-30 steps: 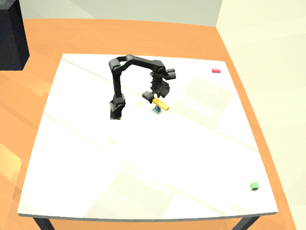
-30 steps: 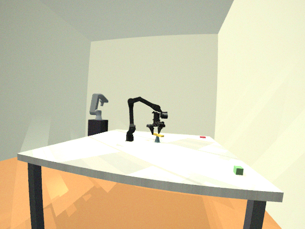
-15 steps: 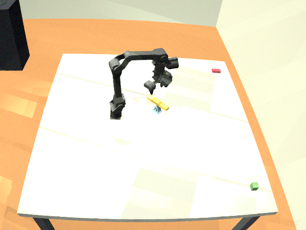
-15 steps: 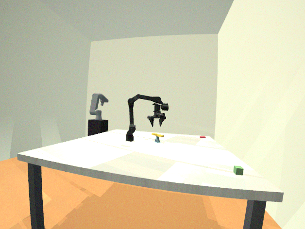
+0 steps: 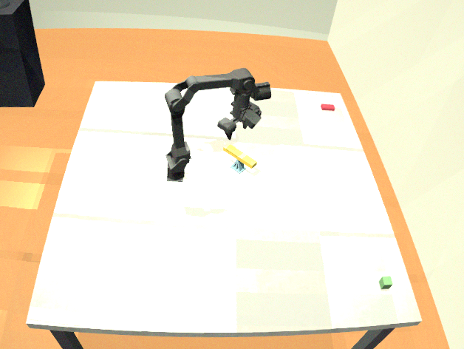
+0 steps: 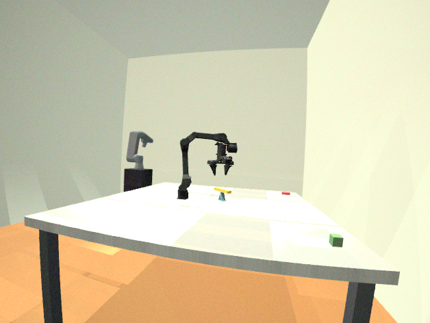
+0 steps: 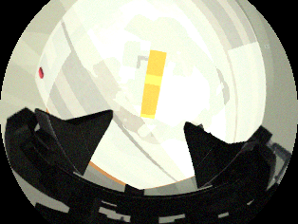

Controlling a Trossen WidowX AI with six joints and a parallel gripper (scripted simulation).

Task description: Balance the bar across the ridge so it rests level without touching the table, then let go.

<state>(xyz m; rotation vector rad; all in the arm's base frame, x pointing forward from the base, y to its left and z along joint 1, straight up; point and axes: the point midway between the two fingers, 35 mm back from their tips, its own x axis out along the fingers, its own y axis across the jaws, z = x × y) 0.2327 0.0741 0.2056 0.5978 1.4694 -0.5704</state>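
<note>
The yellow bar (image 5: 235,151) (image 6: 222,190) (image 7: 151,97) with a paler band at its middle lies across the top of the small blue ridge (image 5: 236,166) (image 6: 221,197). Both bar ends are off the table. The bar looks about level; a slight tilt is hard to judge from these angles. My gripper (image 5: 239,133) (image 6: 220,174) (image 7: 149,120) is open and empty. It hangs above the bar, and clear space shows between fingertips and bar in the exterior view. The bar mostly hides the ridge in the wrist view.
A red block (image 5: 327,107) (image 6: 285,193) (image 7: 41,72) lies at the far right of the white table (image 5: 131,262) (image 6: 139,222). A green cube (image 5: 385,282) (image 6: 335,240) sits near the front right corner. A grey arm (image 6: 132,146) stands on a dark pedestal beyond the table.
</note>
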